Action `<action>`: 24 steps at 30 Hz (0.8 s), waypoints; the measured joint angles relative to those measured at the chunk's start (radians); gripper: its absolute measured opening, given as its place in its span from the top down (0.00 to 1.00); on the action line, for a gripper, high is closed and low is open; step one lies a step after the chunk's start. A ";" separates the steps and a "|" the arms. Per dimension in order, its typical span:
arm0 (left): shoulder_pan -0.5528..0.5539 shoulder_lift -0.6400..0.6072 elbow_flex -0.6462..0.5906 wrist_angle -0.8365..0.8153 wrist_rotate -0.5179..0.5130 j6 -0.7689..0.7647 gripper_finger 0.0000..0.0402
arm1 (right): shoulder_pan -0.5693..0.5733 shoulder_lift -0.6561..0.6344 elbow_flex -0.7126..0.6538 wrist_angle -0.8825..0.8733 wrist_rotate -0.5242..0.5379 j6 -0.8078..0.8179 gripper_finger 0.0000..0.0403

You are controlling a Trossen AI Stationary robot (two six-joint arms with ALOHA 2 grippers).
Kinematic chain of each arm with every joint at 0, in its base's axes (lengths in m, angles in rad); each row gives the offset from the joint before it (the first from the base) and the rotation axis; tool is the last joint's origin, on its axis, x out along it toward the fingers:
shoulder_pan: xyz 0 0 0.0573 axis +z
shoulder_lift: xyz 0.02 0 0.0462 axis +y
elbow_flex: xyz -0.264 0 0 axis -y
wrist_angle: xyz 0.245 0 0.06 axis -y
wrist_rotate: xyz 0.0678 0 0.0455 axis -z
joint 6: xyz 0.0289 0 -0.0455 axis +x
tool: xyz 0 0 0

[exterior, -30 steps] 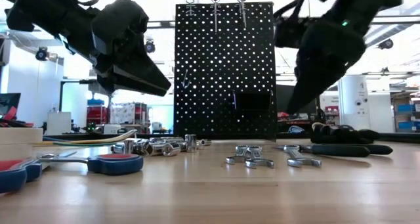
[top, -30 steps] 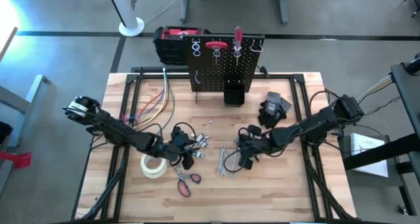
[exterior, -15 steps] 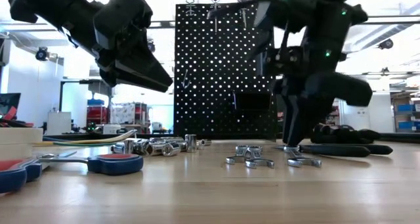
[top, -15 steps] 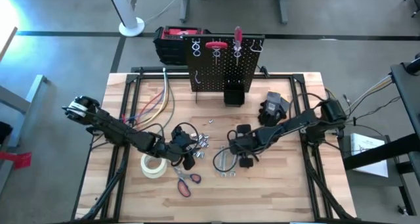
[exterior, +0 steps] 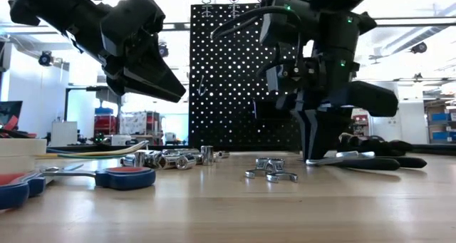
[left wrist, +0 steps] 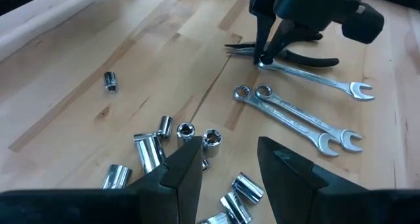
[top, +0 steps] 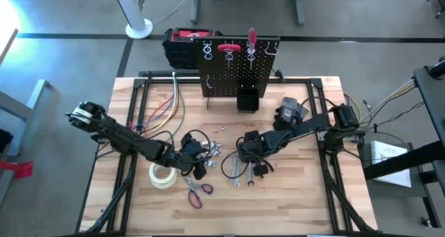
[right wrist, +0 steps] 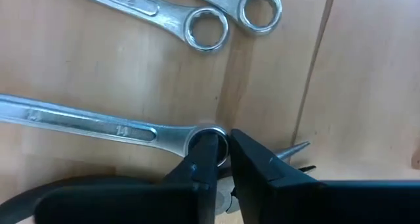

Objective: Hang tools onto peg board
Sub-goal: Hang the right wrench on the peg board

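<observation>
— What differs from a second ago?
— The right gripper (top: 245, 158) is lower and farther toward the table's middle, now down at the wrenches. Its fingers (right wrist: 205, 159) pinch the ring end of the single wrench (left wrist: 308, 80).
— Has the wrench shifted?
— Yes, but its ring end still sits on the table (exterior: 214, 207).

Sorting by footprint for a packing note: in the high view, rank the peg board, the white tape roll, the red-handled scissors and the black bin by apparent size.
1. Peg board.
2. White tape roll and red-handled scissors: too alike to rank.
3. Black bin: close to those two, so its place is unsure.
</observation>
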 joint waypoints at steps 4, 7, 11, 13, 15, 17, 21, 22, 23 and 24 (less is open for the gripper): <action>-0.001 0.000 0.000 -0.005 0.000 -0.003 0.66 | -0.006 -0.009 -0.001 -0.005 0.000 0.001 0.99; -0.002 0.000 0.000 -0.010 0.000 -0.004 0.66 | 0.004 -0.036 0.010 -0.029 0.046 0.023 0.99; -0.002 0.000 0.000 -0.008 0.011 -0.018 0.66 | 0.035 -0.110 0.020 -0.077 0.197 0.043 1.00; -0.002 0.000 -0.001 0.008 0.012 -0.020 0.66 | 0.061 -0.164 0.040 -0.079 0.294 0.060 1.00; -0.002 0.000 -0.001 0.022 0.013 -0.016 0.66 | 0.093 -0.210 0.049 -0.108 0.397 0.077 1.00; -0.002 0.000 -0.002 0.059 0.008 0.010 0.66 | 0.125 -0.242 0.055 -0.118 0.501 0.080 1.00; 0.006 0.000 -0.002 0.188 -0.020 0.101 0.66 | 0.193 -0.307 0.086 -0.103 0.766 0.064 1.00; 0.011 0.000 -0.002 0.236 -0.018 0.130 0.66 | 0.209 -0.313 0.090 -0.099 0.829 0.051 1.00; 0.015 0.000 -0.002 0.288 -0.012 0.158 0.66 | 0.224 -0.313 0.092 -0.101 0.881 0.033 1.00; 0.021 0.000 -0.002 0.330 0.000 0.181 0.66 | 0.235 -0.311 0.098 -0.102 0.922 0.013 1.00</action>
